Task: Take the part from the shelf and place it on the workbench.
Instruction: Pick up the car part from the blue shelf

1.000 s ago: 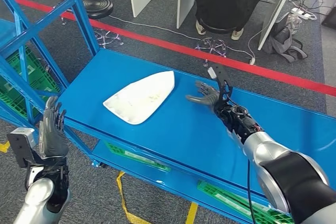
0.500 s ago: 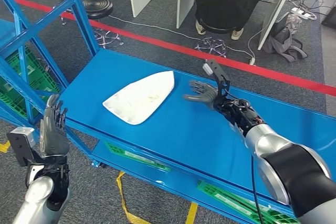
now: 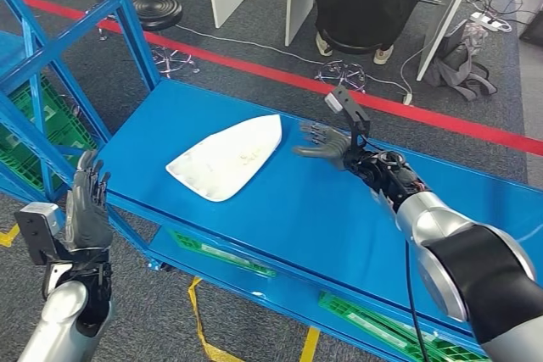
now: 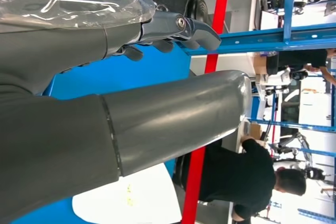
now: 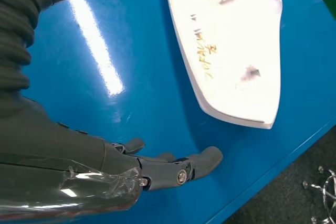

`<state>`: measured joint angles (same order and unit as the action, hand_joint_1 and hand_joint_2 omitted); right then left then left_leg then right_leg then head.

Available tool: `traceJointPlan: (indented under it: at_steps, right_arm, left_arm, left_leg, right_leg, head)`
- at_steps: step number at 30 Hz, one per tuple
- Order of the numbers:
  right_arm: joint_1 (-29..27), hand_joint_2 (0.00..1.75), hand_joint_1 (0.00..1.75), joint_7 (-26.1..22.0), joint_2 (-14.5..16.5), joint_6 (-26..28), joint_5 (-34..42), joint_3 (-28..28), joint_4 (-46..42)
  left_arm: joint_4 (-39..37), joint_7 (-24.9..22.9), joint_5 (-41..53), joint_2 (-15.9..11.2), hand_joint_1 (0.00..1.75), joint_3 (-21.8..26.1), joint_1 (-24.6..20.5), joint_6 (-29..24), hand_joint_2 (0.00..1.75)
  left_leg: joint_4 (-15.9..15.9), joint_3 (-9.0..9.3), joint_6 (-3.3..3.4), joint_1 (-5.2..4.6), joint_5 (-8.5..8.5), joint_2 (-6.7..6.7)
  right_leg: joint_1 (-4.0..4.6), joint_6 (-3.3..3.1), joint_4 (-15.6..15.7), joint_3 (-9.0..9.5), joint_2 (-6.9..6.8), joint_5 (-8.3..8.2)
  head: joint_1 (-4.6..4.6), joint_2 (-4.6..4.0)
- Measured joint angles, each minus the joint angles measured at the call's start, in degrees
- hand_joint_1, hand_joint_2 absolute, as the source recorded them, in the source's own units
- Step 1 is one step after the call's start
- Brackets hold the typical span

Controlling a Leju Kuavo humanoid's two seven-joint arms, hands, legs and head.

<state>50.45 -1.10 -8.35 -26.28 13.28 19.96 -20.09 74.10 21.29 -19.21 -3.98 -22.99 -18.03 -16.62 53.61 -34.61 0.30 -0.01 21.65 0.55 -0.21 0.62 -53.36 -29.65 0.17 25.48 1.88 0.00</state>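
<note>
Blue shelf (image 3: 307, 218) bears white part (image 3: 224, 158), right hand (image 3: 320, 143) near.

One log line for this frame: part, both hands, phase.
part: flat white moulded panel lying on blue shelf surface | right hand open, beside part, not touching | left hand open, off shelf edge | phase: pre-grasp

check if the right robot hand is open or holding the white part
Open: the right robot hand has spread fingers, apart from the white part.
</note>
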Motion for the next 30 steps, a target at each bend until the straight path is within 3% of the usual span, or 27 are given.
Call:
traceJointPlan:
  at_steps: [18, 26, 28, 30]
  right_arm:
    - [0.5, 1.75, 0.00, -0.4, 0.0, 0.1, 0.0, 0.6, 1.0]
    - [0.8, 1.75, 0.00, -0.5, 0.0, 0.5, 0.0, 0.7, 1.7]
    - [0.9, 1.75, 0.00, -0.6, 0.0, 0.6, 0.0, 0.7, 1.7]
    - [0.8, 1.75, 0.00, -0.6, 0.0, 0.6, 0.0, 0.8, 1.8]
  left_arm:
    - [-1.6, 0.6, -0.5, 0.0, 0.00, 0.0, -0.9, 0.6, 0.00]
    - [-2.7, 1.0, -0.7, 0.0, 0.00, 0.0, -1.3, 0.7, 0.00]
    - [-2.7, 1.1, -0.7, 0.0, 0.00, 0.0, -1.4, 0.7, 0.00]
    - [-2.8, 1.2, -0.8, 0.1, 0.00, 0.0, -1.4, 0.7, 0.00]
  left_leg:
    - [0.1, -0.02, 0.03, -0.05, 0.03, 0.01]
    - [0.0, 0.19, 0.73, -0.17, 0.32, 0.01]
    - [-0.6, 0.80, 1.11, 0.21, 0.32, -0.09]
    - [-0.7, 1.18, 1.36, 0.30, 0.54, -0.15]
  right_leg:
    - [-0.04, 0.03, 0.0, 0.01, -0.01, -0.01]
    - [-0.34, 0.70, -0.1, -0.04, -0.01, 0.38]
    - [-0.34, 0.97, -3.8, -1.81, -0.01, 2.24]
    - [-0.45, 1.22, -12.2, -6.22, -0.01, 5.50]
  head:
    - [-0.01, 0.00]
    - [-0.15, 0.00]
    - [0.13, 0.00]
    - [0.55, 0.00]
